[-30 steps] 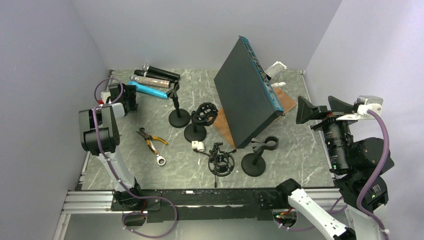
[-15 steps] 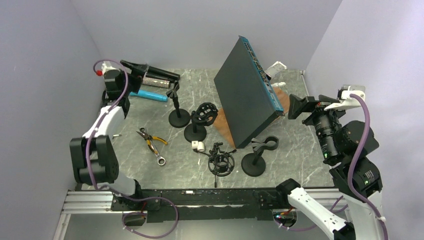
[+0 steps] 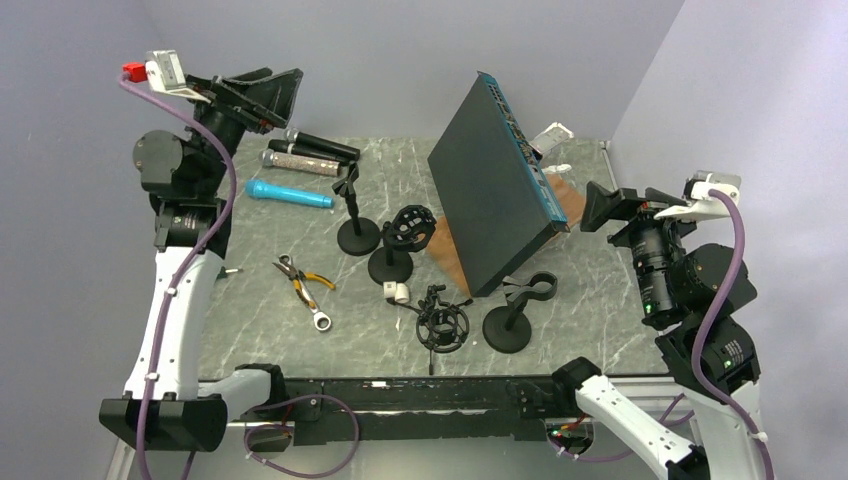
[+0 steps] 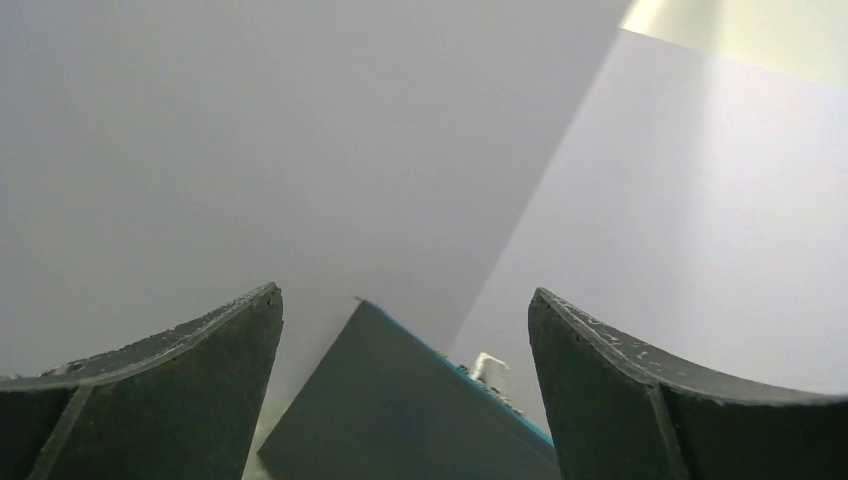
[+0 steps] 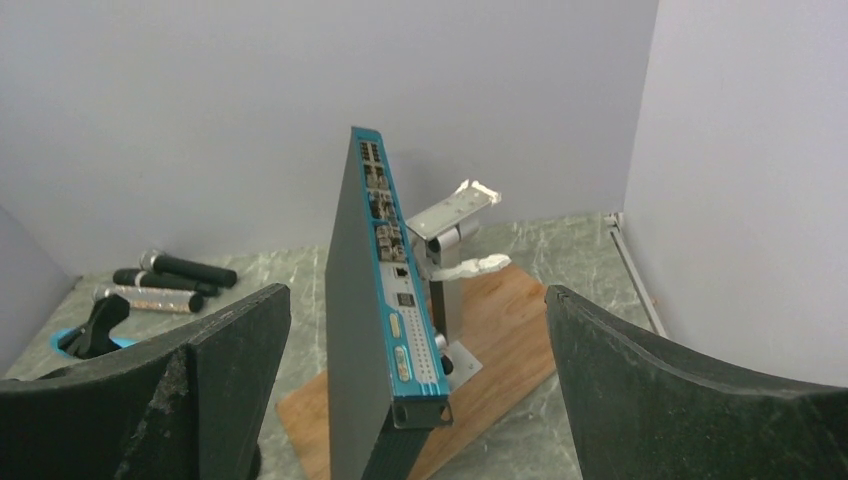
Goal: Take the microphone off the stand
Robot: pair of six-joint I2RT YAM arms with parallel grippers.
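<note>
Several microphones lie loose at the back left of the table: two black ones [image 3: 320,147], a silver glittery one [image 3: 300,160] and a blue one [image 3: 290,193]. Three black stands stand mid-table: one with a clip [image 3: 355,215], one with a round shock mount [image 3: 402,238], one with a clip [image 3: 515,312]. I see no microphone in any stand. My left gripper [image 3: 288,90] is open and empty, raised high above the back left; in its wrist view [image 4: 405,293] it faces the wall. My right gripper [image 3: 592,205] is open and empty at the right [image 5: 417,291].
A large dark panel with a blue edge [image 3: 495,190] leans upright on a wooden board [image 3: 578,205], also in the right wrist view [image 5: 375,330]. A loose shock mount [image 3: 443,325], pliers [image 3: 305,280], a wrench [image 3: 320,318] and a small white part [image 3: 396,292] lie nearby.
My left arm has lifted from the microphones at the back left to high above the table, gripper pointing right. The blue microphone lies slightly nearer. My right gripper shifted a little left.
</note>
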